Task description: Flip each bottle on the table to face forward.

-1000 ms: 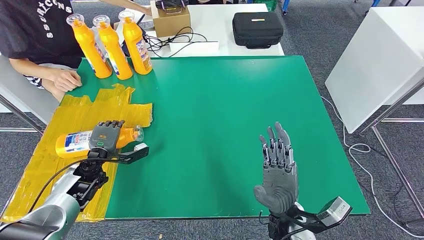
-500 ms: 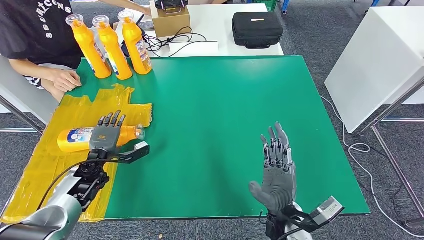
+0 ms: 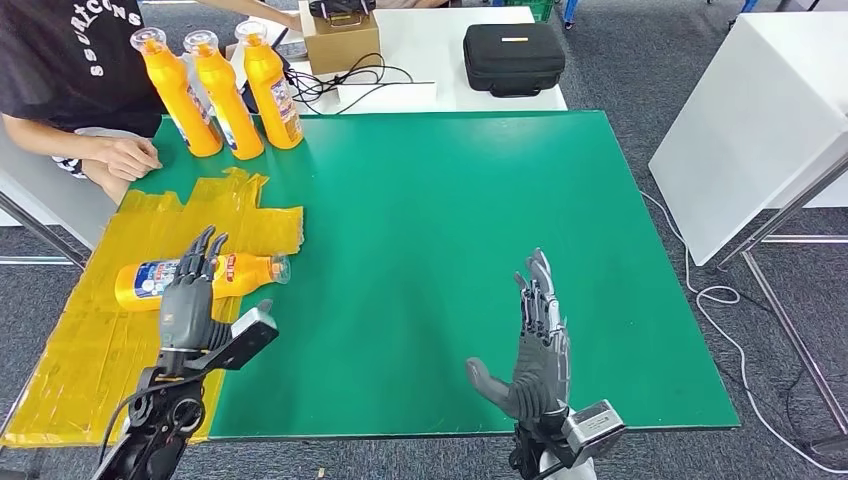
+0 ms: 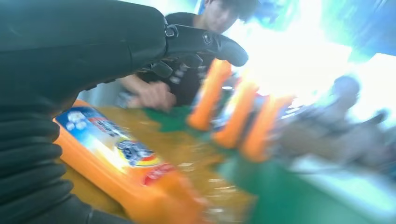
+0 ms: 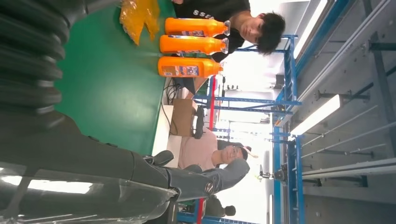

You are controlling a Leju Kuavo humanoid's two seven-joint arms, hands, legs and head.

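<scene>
Left robot hand (image 3: 190, 295) hovered spread wide, holding nothing, over the lying bottle (image 3: 150, 281); right robot hand (image 3: 537, 350) wide too; 3 bottles (image 3: 222, 95) stood at 11 o'clock.

— What sits beyond the green table (image 3: 450, 250), top of frame?
— A black case (image 3: 514, 58), a cardboard box (image 3: 343, 38), tangled cables (image 3: 335, 85).
— Upper left?
— A person's hand (image 3: 127, 157) by yellow sheeting (image 3: 120, 260).

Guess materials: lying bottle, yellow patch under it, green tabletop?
Lying bottle: likely glossy orange plastic, with a printed label and a clear cap; the highlights suggest a smooth finish.
Yellow patch: looks like overlapping strips of shiny adhesive tape or film; wrinkled, with ragged edges.
Green tabletop: a matte flat sheet, perhaps a mat or painted board; the pictures don't settle which.
</scene>
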